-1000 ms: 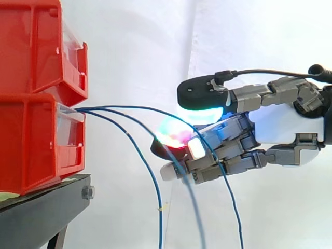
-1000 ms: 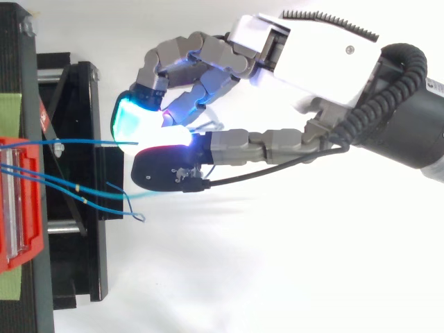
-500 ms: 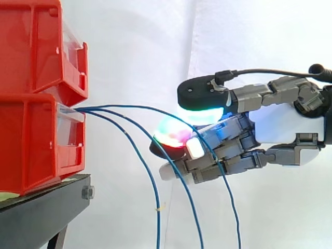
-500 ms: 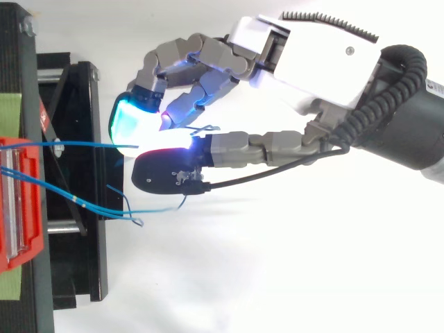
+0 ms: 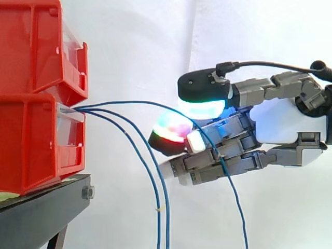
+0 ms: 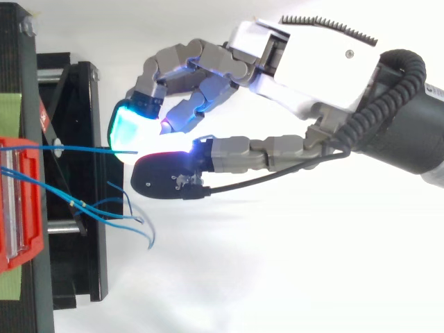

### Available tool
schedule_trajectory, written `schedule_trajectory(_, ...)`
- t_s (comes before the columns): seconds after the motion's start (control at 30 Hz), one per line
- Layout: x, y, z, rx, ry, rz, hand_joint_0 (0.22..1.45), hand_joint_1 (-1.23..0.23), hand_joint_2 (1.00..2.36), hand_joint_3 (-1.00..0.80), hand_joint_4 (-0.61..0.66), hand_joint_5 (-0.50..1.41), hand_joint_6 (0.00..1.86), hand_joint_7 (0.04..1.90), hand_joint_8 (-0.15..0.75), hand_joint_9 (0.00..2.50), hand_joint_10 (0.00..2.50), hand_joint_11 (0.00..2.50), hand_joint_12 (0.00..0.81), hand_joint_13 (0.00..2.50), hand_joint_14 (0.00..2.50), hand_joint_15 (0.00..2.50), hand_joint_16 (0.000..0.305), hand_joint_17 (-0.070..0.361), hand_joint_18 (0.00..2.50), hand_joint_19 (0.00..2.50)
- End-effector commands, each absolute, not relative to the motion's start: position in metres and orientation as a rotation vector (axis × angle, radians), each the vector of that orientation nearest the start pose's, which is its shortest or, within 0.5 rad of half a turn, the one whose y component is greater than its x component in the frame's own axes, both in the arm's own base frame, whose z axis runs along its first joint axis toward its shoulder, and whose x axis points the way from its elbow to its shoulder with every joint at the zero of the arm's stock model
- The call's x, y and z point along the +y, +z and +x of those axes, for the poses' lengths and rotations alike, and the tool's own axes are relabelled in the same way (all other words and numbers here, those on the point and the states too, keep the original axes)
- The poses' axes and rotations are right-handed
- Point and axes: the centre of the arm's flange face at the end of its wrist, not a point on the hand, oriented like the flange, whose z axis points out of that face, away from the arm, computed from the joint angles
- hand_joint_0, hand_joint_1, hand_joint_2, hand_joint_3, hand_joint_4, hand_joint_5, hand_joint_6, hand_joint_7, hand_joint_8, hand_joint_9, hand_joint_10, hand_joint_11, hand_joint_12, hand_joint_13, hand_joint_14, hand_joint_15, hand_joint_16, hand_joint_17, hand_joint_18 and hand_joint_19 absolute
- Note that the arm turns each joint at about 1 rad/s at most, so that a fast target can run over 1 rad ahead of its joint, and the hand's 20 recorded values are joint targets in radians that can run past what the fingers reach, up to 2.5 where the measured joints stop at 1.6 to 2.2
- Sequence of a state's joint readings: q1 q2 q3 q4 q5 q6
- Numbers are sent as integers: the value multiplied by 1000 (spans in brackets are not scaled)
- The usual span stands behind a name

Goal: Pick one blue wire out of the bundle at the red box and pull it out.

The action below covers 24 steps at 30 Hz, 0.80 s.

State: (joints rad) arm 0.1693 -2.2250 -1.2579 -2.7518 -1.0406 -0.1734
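A lower red box (image 5: 31,140) sits on a black stand (image 5: 41,212), and blue wires leave its clear front. One blue wire (image 5: 135,102) arcs from the box to my hand (image 5: 280,124) and then drops past the curled fingers. From above, this wire (image 6: 76,148) runs straight into the pinch between the black-tipped thumb (image 6: 166,177) and a green-glowing fingertip (image 6: 128,128). The hand is shut on it, to the right of the box. Two loose blue wires (image 5: 150,166) droop between box and hand.
A second red bin (image 5: 36,46) is stacked on the lower one. In the top view the loose wires' ends (image 6: 135,222) curl just off the stand's (image 6: 76,97) edge. A white curtain (image 5: 140,46) hangs behind.
One loose wire that lay against the fingers has swung left and now hangs beside the other loose wire. The hand has tilted and risen slightly, still pinching the top wire.
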Motion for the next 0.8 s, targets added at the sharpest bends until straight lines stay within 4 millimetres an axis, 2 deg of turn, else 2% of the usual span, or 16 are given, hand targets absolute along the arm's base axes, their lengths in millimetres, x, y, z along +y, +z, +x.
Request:
schedule_trajectory(0.0, -55, 273, 741, 987, 906, 1258, 587, -784, 1006, 59, 242, -114, 832, 944, 335, 1062, 25, 682, 461, 366, 10, 225, 77, 174, 254, 346)
schedule_trajectory(0.07, -54, 273, 741, 988, 940, 1264, 586, -769, 1001, 71, 247, -110, 836, 941, 339, 1083, 25, 689, 469, 382, 11, 230, 79, 178, 273, 341)
schedule_trajectory(0.13, -53, 274, 741, 983, 966, 1274, 519, -702, 1230, 6, 265, -104, 839, 961, 345, 1116, 22, 668, 487, 408, 9, 234, 83, 187, 300, 352)
schedule_trajectory(0.33, -53, 273, 741, 980, 976, 1287, 460, -595, 1451, -74, 276, -100, 842, 977, 351, 1156, 24, 658, 496, 431, 9, 241, 86, 194, 313, 369)
schedule_trajectory(0.43, -53, 271, 740, 989, 969, 1292, 459, -573, 1442, -77, 274, -99, 843, 970, 349, 1156, 22, 668, 496, 431, 9, 241, 86, 193, 309, 371)
schedule_trajectory(0.63, -53, 270, 739, 1000, 960, 1298, 446, -541, 1506, -128, 278, -99, 841, 952, 354, 1149, 22, 647, 500, 434, 9, 245, 86, 194, 312, 370)
schedule_trajectory(0.77, -53, 270, 739, 1003, 957, 1297, 470, -522, 1372, -141, 268, -99, 828, 920, 350, 1142, 23, 636, 497, 429, 10, 247, 86, 192, 302, 380)
